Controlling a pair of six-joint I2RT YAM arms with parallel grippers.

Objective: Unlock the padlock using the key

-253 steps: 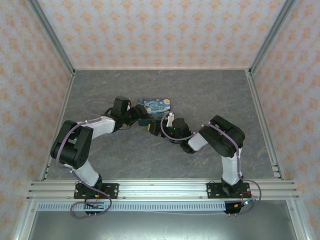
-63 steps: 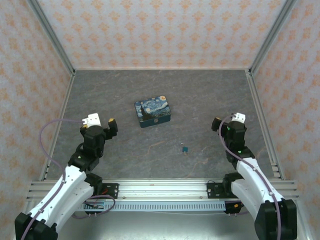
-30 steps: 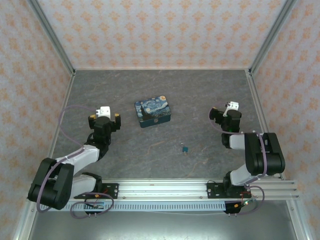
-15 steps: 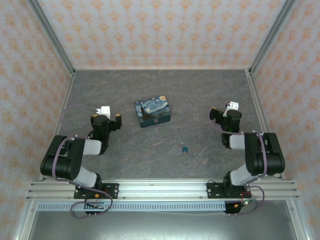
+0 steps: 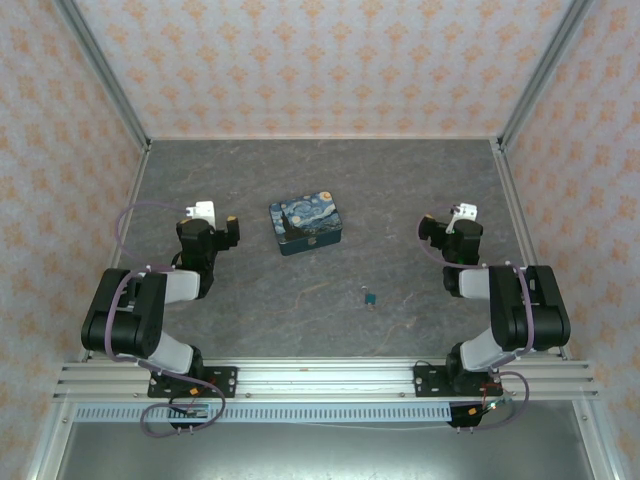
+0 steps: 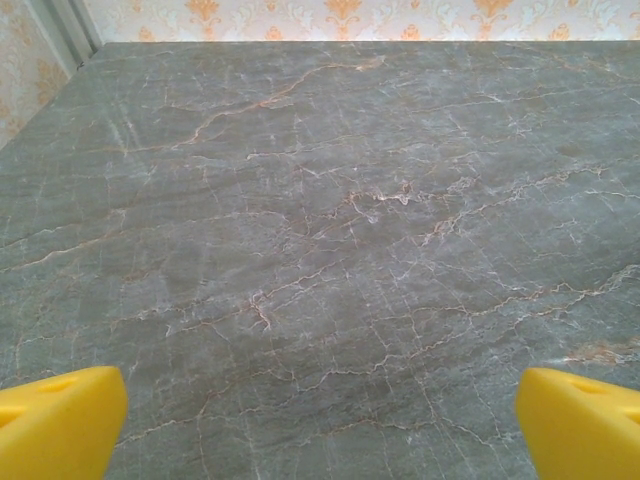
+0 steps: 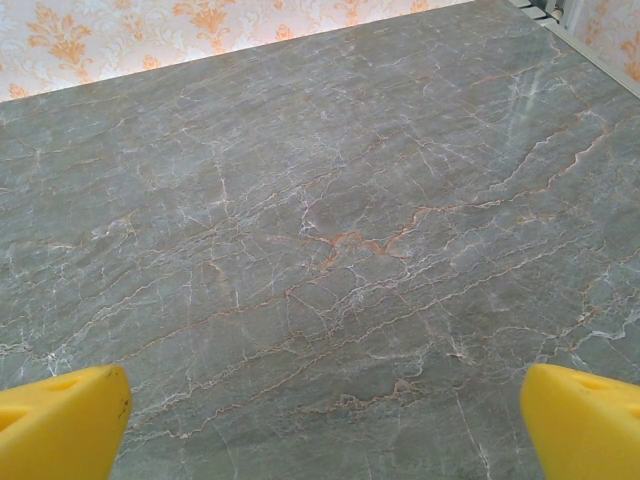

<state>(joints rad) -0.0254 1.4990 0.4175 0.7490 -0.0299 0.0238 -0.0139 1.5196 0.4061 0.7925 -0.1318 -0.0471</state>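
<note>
Left arm: folded back on itself above its base at the near left, forearm reaching toward the far side. The left gripper hangs low over the grey marbled table with its jaws spread wide and nothing between them. In the left wrist view, its yellow fingertips sit at the two lower corners over bare tabletop.

Centre: a dark-blue painted tin lies flat. The padlock, tiny and teal, lies on the table nearer and to the right of the tin, well apart from both grippers.

Right arm: folded likewise at the near right. The right gripper is also fully spread and empty, its fingertips over bare tabletop.
</note>
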